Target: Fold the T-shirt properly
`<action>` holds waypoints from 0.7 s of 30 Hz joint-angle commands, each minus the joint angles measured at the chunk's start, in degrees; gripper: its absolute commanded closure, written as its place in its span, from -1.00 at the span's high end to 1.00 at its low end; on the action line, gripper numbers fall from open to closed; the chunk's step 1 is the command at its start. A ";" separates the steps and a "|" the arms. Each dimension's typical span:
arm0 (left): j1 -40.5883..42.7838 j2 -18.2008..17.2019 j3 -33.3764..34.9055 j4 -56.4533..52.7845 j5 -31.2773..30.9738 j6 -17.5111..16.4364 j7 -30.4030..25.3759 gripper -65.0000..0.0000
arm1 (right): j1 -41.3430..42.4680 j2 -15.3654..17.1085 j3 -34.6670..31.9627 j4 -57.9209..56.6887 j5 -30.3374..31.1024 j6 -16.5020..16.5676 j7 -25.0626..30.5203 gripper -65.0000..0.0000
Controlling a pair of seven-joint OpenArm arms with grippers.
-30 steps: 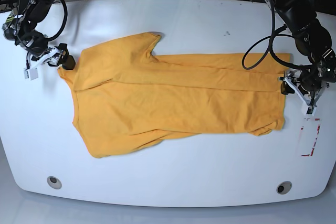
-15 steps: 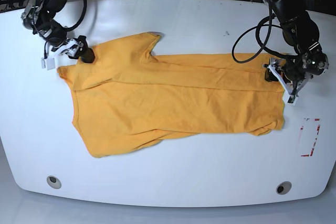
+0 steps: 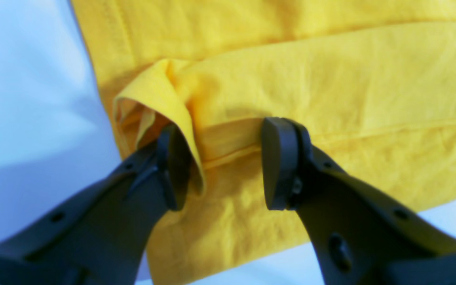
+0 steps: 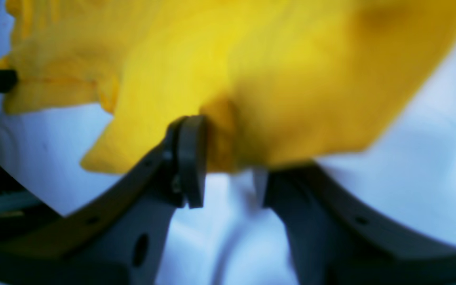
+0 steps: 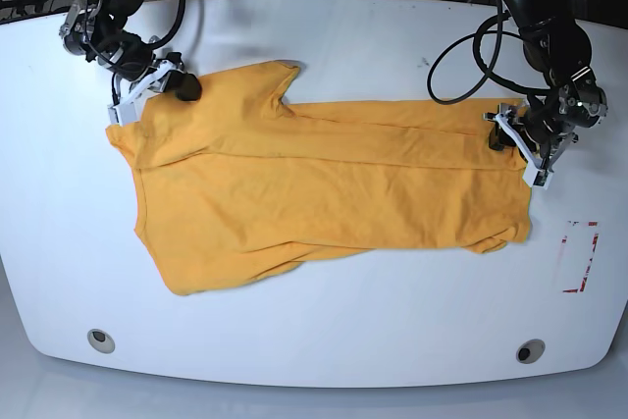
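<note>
The orange-yellow T-shirt (image 5: 324,183) lies spread and wrinkled across the white table (image 5: 324,340), with its neck end at the base view's left and its hem at the right. My left gripper (image 5: 505,136) sits at the hem's upper corner. In the left wrist view it (image 3: 226,166) is open, and its fingers straddle a raised fold of the T-shirt (image 3: 331,79). My right gripper (image 5: 182,87) is at the sleeve edge. In the blurred right wrist view it (image 4: 228,174) has its fingers partly open with the edge of the T-shirt (image 4: 271,59) against one of them. I cannot make out a firm grip.
A white label with red marks (image 5: 579,257) lies near the table's right edge. Two round fittings (image 5: 101,340) (image 5: 531,351) sit near the front edge. Black cables loop over the table behind both arms.
Both grippers moved inward onto the shirt: the right one from off the sleeve onto its edge, the left one onto the hem corner. The right jaws narrowed sharply and the left narrowed slightly.
</note>
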 commanded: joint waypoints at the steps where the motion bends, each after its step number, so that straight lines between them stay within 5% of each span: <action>1: -0.12 -0.63 -0.24 0.37 0.59 -0.08 1.13 -0.21 | 0.49 0.98 0.32 4.59 1.33 0.12 -0.24 -0.59; 6: -0.03 -0.54 -0.24 0.64 0.59 -0.08 1.04 -0.21 | 0.49 1.25 0.41 10.31 1.33 0.12 -1.73 -1.00; 21: 0.06 -0.54 -0.33 0.55 0.59 -0.08 1.04 -0.21 | 9.54 6.43 -2.14 9.87 3.97 0.12 -1.82 -1.00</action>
